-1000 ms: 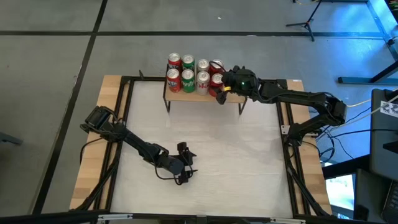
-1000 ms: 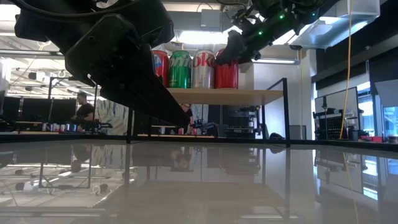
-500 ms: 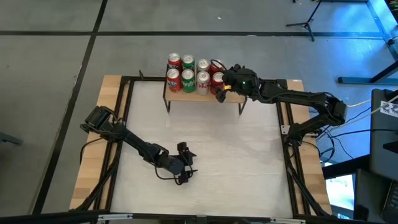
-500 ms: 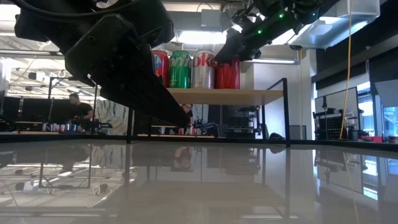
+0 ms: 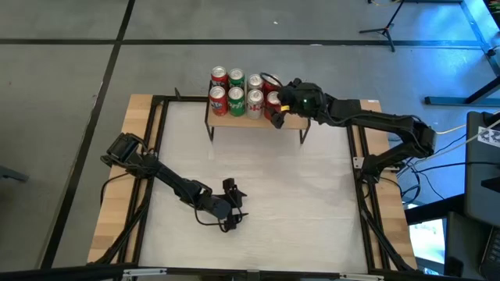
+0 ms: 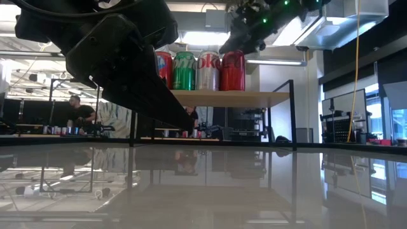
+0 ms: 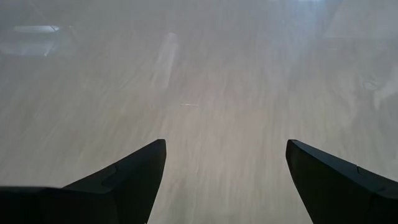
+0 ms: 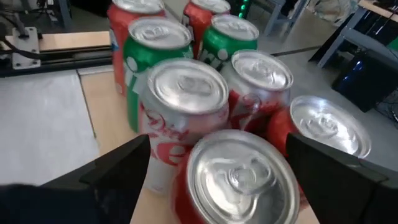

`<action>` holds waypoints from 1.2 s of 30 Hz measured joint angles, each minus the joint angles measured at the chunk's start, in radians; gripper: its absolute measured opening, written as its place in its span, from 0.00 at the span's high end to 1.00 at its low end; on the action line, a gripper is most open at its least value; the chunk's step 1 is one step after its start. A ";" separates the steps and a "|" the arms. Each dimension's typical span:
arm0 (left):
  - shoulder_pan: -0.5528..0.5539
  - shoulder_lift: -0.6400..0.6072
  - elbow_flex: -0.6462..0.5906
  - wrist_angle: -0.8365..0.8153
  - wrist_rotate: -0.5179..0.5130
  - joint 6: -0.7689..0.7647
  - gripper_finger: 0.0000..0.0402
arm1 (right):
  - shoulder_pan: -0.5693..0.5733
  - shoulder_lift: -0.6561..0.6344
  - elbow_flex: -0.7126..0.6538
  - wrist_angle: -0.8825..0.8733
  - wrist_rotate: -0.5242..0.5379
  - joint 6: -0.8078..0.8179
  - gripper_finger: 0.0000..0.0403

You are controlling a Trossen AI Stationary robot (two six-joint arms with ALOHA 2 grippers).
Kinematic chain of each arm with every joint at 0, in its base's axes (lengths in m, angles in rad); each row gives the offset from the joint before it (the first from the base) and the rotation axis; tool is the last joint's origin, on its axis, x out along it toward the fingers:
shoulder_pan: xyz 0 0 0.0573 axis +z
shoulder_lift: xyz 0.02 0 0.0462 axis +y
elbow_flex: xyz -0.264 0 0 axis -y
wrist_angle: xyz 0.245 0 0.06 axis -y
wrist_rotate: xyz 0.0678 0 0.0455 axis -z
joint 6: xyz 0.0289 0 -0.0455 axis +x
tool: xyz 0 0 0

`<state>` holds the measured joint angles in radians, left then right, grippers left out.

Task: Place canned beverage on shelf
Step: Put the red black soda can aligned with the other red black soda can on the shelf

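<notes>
Compared with a second earlier, the right gripper is seen lifted slightly higher over the right end of the shelf; in the low view it now sits above the can tops rather than beside the end can. Its fingers are spread apart, one on each side of the nearest red can, which stands upright on the shelf among the other cans, the fingers clear of its wall.

Eight cans are counted on the shelf in two rows of four. In each row, from 9 o'clock to 3 o'clock, stand a red can, a green can, a silver can and a red can. That gives four red, two green and two silver. The shelf stands at the 12 o'clock edge of the table, and the packed cans leave little free board except a bare strip at its right end.

The left gripper waits low over the table around 7 o'clock of the shelf, well apart from it, its fingers held apart with nothing between them. In the low view a person sits in the room behind.
</notes>
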<state>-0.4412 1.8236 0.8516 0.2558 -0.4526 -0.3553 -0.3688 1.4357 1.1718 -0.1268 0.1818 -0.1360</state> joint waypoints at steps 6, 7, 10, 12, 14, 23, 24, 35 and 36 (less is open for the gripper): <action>0.000 0.000 0.000 0.000 0.001 0.000 0.20 | 0.035 -0.014 0.113 -0.172 0.123 -0.022 0.08; 0.000 0.000 0.000 0.000 0.001 0.000 0.20 | 0.043 -0.018 0.132 -0.206 0.151 -0.027 0.08; 0.000 0.000 0.000 0.000 0.002 0.000 0.20 | 0.058 -0.033 0.184 -0.319 0.215 -0.029 0.08; 0.000 0.000 0.000 0.000 0.002 0.000 0.20 | 0.070 -0.052 0.201 -0.394 0.240 -0.028 0.08; -0.001 0.000 0.000 0.000 0.002 0.000 0.20 | 0.084 -0.077 0.202 -0.454 0.254 -0.025 0.08; -0.002 0.000 -0.001 0.003 0.002 0.000 0.20 | 0.148 -0.124 0.041 -0.549 0.262 0.058 0.09; -0.003 0.000 -0.001 0.003 0.002 0.000 0.20 | 0.147 -0.124 0.009 -0.521 0.270 0.057 0.10; 0.018 0.000 -0.001 0.008 0.001 0.024 0.20 | 0.094 -0.124 -0.190 -0.179 0.252 -0.028 0.51; 0.019 0.000 -0.001 0.008 0.001 0.024 0.20 | 0.086 -0.124 -0.191 -0.169 0.251 -0.029 0.55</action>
<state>-0.4225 1.8236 0.8509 0.2634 -0.4518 -0.3313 -0.2824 1.3121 0.9806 -0.2955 0.4333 -0.1650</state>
